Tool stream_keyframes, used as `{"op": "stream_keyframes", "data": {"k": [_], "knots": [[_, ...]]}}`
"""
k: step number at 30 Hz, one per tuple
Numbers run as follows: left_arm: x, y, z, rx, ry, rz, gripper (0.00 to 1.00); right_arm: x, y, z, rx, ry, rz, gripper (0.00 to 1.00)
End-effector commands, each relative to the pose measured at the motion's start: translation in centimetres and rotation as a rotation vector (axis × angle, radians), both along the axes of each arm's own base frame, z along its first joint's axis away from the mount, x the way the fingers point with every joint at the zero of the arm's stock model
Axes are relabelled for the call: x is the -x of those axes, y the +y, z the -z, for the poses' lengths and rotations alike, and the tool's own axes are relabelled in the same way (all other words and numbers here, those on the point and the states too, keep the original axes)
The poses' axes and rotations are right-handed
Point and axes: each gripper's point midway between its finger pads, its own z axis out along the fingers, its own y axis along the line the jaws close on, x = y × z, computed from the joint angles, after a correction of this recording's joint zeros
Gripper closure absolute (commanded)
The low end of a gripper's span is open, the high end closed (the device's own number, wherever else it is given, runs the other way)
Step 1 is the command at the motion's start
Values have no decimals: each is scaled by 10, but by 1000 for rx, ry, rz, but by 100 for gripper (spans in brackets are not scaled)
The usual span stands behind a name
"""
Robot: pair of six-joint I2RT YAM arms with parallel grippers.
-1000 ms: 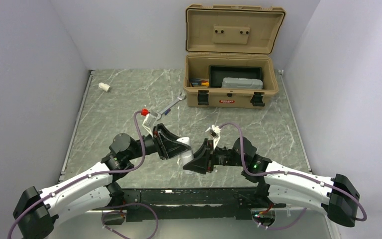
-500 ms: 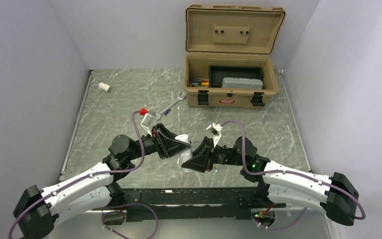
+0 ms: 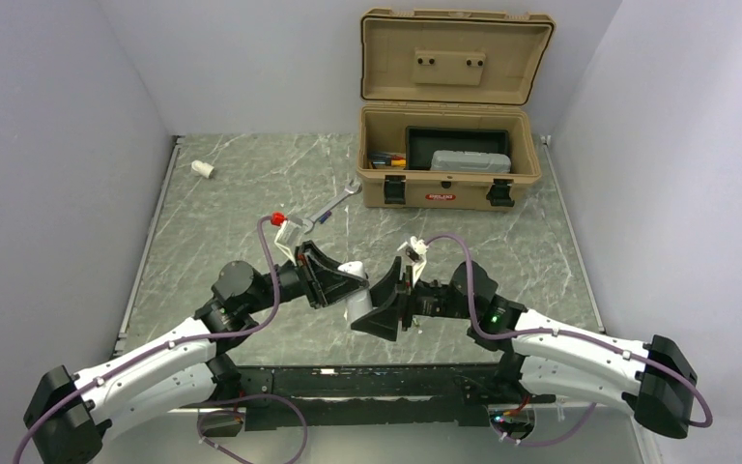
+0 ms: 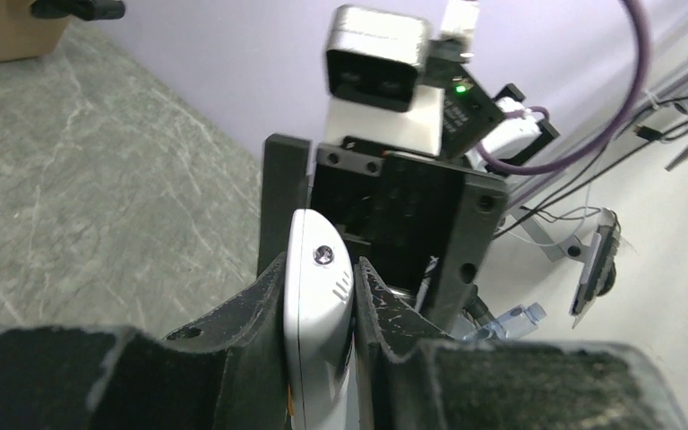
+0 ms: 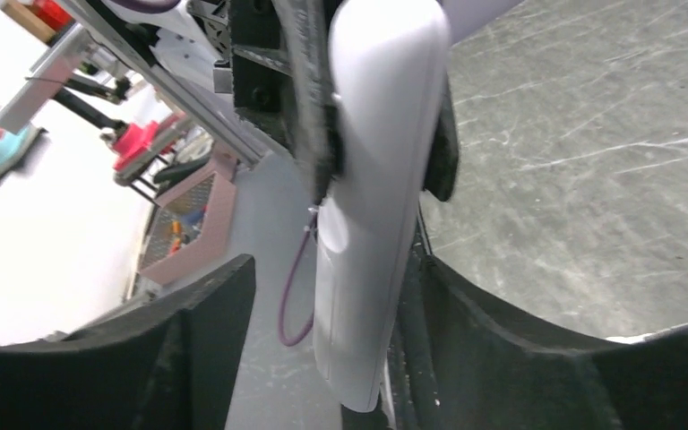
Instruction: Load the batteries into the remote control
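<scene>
Left gripper (image 4: 321,273) is your anchor: its jaws are clamped on the narrow sides of the remote control (image 4: 318,327), which is held in the air over the near middle of the table (image 3: 242,193), between the two arms. Right gripper (image 5: 336,278) stands open around the free end of the same handset. In the right wrist view one finger lies against the remote's edge or just beside it, and the other is well apart from it.

The left wrist view shows a small screw and a few moulded ridges near the handset's end, which I read as the grip of the battery cover, so the step in hand looks like getting the right fingers placed to work that cover.

Hold the left clamp firm and level. Centre the right jaws on the handset before you close, so both pads meet it together and do not twist it out of the left grip. Then push along the remote's length, not across it.

I can't pick out the batteries in any view; the small coloured things that might be them are too small to tell. Locate them before you commit. The wrench (image 3: 333,205) just beyond the left arm and the white cylinder (image 3: 203,169) far left are not your concern.
</scene>
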Motion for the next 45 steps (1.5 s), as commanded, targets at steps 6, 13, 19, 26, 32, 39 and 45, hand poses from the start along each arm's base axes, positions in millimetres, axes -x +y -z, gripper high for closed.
{"op": "stream_keyframes", "data": {"k": [6, 13, 19, 26, 32, 39, 45], "knots": [[-19, 7, 18, -52, 150, -118, 100, -28, -17, -27, 78, -247, 154, 23], [-24, 16, 38, -26, 308, -181, 100, -33, -37, -33, 87, -441, 211, 28], [-18, 16, 32, -1, 269, -146, 100, -22, -36, -21, 43, -411, 166, 32], [-3, 13, 16, 91, 166, -52, 100, -20, -22, -8, -25, -167, 160, 19], [2, 11, 10, 106, 134, -21, 100, -17, -13, -1, -40, -82, 127, 18], [1, 15, 7, 110, 118, -43, 100, -6, -6, 1, -64, -36, 55, 24], [-1, 17, 5, 132, 109, -53, 100, -3, -2, 5, -65, -15, 27, 27]]}}
